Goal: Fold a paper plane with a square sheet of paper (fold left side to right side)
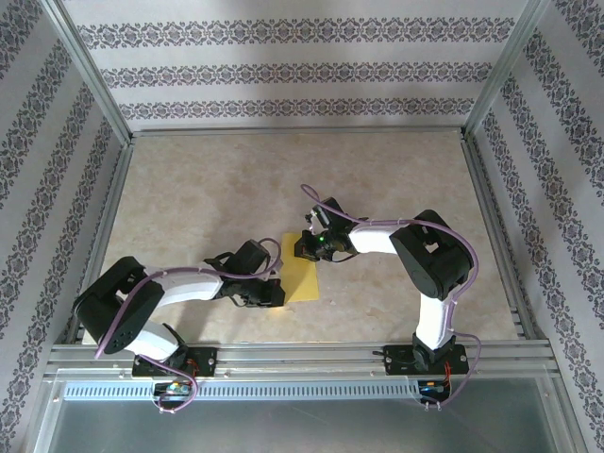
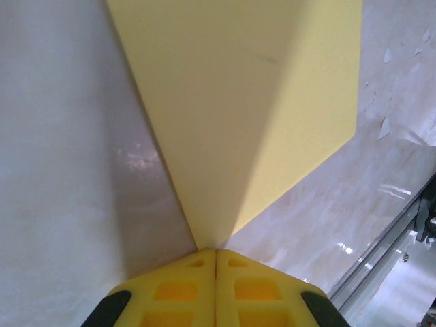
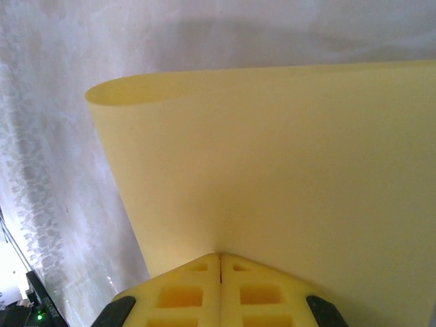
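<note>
Yellow is the one loud colour on this rig, and it's all sitting mid-table. Starting at the left: the left arm [image 1: 142, 297] lies low over the marbled table [image 1: 189, 189] and reaches in toward the centre. The left gripper [image 1: 271, 291] is at the near-left corner of the square sheet of paper [image 1: 304, 281]. On the left wrist cam its yellow fingers [image 2: 177, 293] are squeezed flat together with that corner right at the tips. The sheet fans up and away from the tips, raised off the tabletop, with a dark shadow under its left edge.

The paper itself lies between the two grippers, a bit nearer the front rail than the back wall. It isn't flat. On the right wrist cam one side curls over in a soft rounded bend, with no sharp crease.

Over on the right, the right gripper [image 1: 307, 247] comes in at the far edge of the sheet. Its fingers [image 3: 180, 296] are clamped together too, with the tips pressing down on the paper. Behind it the right arm [image 1: 429, 255] bends back toward its base at the front rail.
</note>
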Available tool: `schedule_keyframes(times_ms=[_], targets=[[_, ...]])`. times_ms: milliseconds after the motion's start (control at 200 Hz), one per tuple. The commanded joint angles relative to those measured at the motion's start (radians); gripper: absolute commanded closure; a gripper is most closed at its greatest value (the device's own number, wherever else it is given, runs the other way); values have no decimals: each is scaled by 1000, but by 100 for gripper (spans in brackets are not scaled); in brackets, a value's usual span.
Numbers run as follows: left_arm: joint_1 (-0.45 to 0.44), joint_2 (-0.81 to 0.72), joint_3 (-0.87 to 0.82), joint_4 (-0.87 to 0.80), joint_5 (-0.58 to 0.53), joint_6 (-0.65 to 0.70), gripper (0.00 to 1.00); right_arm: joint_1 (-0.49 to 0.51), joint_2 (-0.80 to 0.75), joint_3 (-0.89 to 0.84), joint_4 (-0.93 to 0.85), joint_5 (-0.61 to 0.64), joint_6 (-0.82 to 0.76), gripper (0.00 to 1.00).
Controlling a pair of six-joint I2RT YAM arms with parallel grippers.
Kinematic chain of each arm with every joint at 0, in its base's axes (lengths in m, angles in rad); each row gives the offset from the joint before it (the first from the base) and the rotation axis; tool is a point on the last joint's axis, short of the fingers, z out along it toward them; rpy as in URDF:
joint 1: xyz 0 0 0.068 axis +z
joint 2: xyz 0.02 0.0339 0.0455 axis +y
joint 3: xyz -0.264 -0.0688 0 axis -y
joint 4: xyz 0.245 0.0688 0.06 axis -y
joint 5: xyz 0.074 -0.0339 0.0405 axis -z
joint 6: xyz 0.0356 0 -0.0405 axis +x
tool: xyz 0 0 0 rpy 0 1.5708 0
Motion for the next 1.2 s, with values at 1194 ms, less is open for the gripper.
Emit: schedule_keyframes(times_ms=[1194], targets=[[126, 309, 282, -112, -13, 161, 97, -14, -59, 44, -69, 37, -37, 87]])
